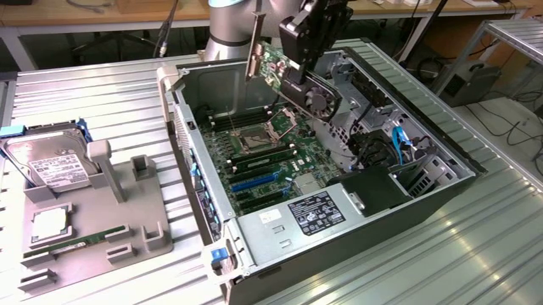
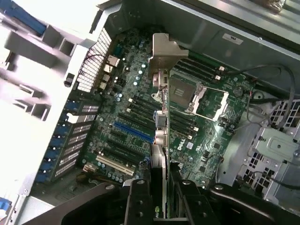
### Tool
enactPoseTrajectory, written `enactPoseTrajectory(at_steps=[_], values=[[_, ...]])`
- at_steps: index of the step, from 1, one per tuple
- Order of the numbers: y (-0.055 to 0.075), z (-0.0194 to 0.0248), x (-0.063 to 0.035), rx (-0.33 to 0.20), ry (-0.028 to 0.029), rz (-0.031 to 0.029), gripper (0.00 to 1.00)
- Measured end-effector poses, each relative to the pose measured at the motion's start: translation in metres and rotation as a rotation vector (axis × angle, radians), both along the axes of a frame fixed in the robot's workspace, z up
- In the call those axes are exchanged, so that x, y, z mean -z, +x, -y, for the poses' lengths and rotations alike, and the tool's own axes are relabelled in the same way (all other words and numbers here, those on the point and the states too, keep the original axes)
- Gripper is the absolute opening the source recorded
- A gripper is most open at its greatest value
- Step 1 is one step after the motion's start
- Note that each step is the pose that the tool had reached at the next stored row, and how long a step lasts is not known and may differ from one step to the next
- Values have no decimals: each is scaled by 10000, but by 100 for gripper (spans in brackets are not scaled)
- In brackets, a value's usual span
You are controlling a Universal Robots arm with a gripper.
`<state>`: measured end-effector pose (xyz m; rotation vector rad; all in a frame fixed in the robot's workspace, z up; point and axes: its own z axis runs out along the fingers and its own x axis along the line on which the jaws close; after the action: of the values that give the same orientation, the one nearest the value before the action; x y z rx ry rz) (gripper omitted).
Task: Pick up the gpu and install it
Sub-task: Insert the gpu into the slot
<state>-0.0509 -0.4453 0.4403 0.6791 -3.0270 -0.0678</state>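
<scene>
Nearest in the exterior view, a grey tray (image 1: pixel 93 222) is sitting on the ribbed metal table (image 1: pixel 441 254). It is carrying a hard drive (image 1: pixel 47 159) propped on edge, a bare CPU (image 1: pixel 51 222) and a RAM stick (image 1: pixel 72 244). The drive's white label is printed too small to read.

Just beside the tray, the open case (image 1: pixel 182 146) is lying on its side. Its power supply (image 1: pixel 314 213) is wearing a black label, also unreadable. On the board (image 2: pixel 131 117), white lettering beside the empty socket (image 2: pixel 199 98) is probably reading "DELL".

Above the board, the gripper (image 1: pixel 301 76) is clamping the gpu (image 1: pixel 297 86) by its upper edge, jaws closed on the card. The gpu is hanging clear of the slots, fan facing the exterior view's right and bracket (image 1: pixel 253 63) pointing up. A drive cage (image 1: pixel 365 114) and a blue cable (image 1: pixel 397 143) are crowding that side.

Behind, the arm (image 1: pixel 233 25) is rising in front of wooden benches (image 1: pixel 85 9) with loose cables.
</scene>
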Motion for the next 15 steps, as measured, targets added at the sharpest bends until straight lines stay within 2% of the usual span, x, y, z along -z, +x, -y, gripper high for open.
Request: enactPoseTrajectory(at_steps=[8, 10, 12, 15], values=[[0, 0, 3, -1658, -1, 74, 26], [0, 0, 4, -2257, -2, 111, 26], [0, 0, 5, -2899, -6, 178, 26], [0, 0, 7, -3467, -11, 251, 26]])
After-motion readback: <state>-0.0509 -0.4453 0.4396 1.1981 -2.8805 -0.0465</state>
